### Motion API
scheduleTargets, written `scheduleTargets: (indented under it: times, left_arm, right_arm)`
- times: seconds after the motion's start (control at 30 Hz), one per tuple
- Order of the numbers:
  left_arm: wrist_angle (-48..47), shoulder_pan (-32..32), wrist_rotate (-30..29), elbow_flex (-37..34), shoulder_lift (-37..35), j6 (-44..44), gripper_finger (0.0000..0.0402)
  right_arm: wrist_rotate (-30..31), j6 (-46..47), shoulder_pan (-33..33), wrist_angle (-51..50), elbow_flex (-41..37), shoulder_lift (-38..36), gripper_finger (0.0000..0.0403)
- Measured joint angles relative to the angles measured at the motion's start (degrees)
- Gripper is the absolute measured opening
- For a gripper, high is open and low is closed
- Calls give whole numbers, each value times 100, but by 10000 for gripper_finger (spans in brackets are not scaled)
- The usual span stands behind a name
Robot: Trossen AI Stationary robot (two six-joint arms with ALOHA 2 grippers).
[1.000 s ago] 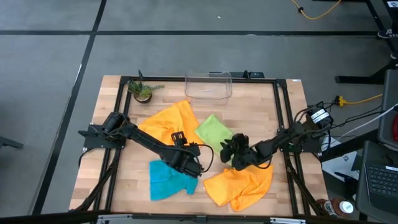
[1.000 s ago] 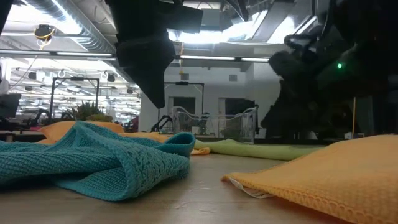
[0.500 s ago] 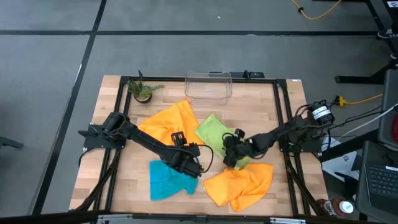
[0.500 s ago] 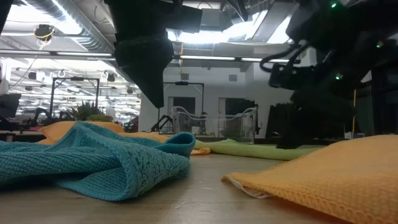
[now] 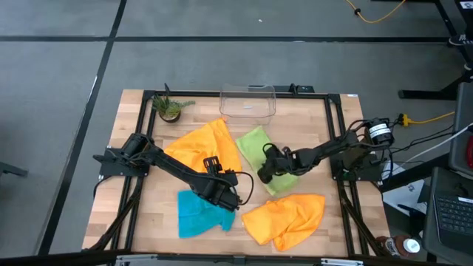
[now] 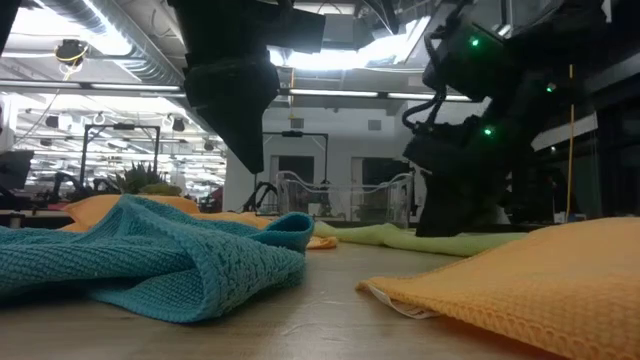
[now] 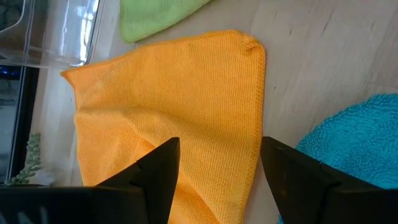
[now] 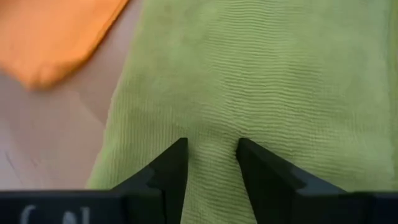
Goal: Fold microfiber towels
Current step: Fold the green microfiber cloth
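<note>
Four towels lie on the desk (image 5: 133,111) from above: teal (image 5: 196,214), two orange (image 5: 203,144), lime green (image 5: 255,151) under the right jaws (image 5: 264,168). Right wrist: those jaws straddle a green fold. Left wrist: left jaws (image 7: 214,165) gape, empty.

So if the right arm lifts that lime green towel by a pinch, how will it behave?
Probably floppy: the lime green towel lies flat with soft ripples, so it should drape from the right tool. Likely light. The knit weave looks grippy, not slippery, and it may drag the touching orange towel.
</note>
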Motion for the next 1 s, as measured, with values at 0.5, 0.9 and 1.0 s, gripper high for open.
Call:
scheduleTargets:
  times: [0.5, 0.9, 1.0]
  left_arm:
    - [2, -2, 4, 0, 0, 0, 218]
    - [31, -2, 7, 0, 0, 0, 218]
    - [50, -15, 48, 0, 0, 0, 218]
  right_arm:
    - [410, 1405, 449, 460, 69, -279, 148]
    - [-412, -3604, 421, 123, 319, -640, 148]
    - [-757, -3900, 280, -246, 311, -640, 148]
